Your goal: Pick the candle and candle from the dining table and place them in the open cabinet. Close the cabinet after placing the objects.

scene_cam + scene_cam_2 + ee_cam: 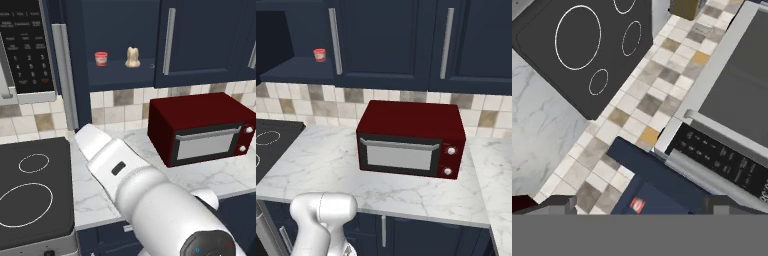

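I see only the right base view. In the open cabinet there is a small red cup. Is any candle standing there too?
Observer: Yes. In the left base view a lumpy cream candle stands upright on the cabinet shelf, to the right of the red cup and apart from it.
Operator: Does the gripper hold something?
Observer: No. In the hand view the gripper is open, its tips wide apart with nothing between them.
Operator: What is left of the cabinet?
Observer: A microwave with a dark keypad, mounted above the stovetop.
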